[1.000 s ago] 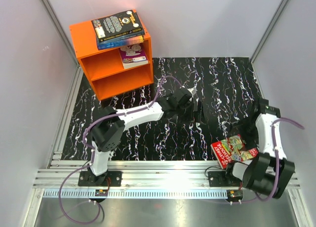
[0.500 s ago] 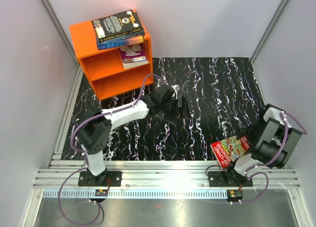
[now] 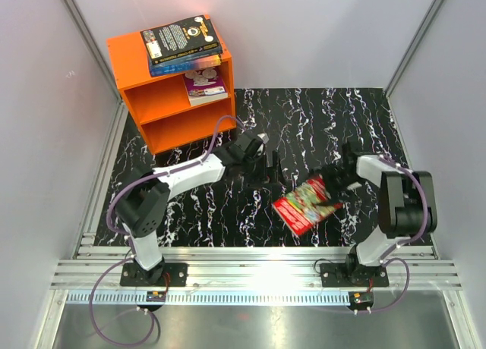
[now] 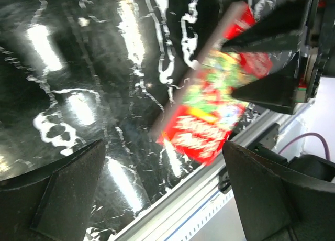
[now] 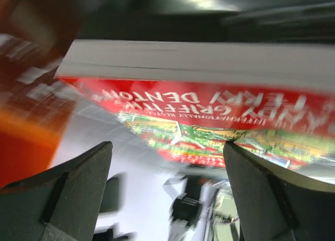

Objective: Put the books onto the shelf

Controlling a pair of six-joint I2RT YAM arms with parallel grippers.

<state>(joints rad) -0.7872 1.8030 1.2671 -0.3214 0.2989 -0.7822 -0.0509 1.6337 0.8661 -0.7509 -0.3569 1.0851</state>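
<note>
Red paperback w/ green cover art (image 3: 307, 205) is mid-table on black white-veined tabletop (image 3: 228, 212), at tips of R gripper (image 3: 336, 180), jaws spread wide, not pinching. L gripper (image 3: 277, 169) near, also spread, empty.

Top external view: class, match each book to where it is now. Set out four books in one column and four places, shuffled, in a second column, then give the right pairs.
Books
1. black book
2. blue book
3. green-purple book
4. red book

Places
A. inside the upper compartment of the orange shelf
B. off the shelf, over the marbled table
C. topmost on the shelf's roof
D. on the shelf's roof, under another book

Pairs: 1-C, 2-D, 3-A, 4-B
</note>
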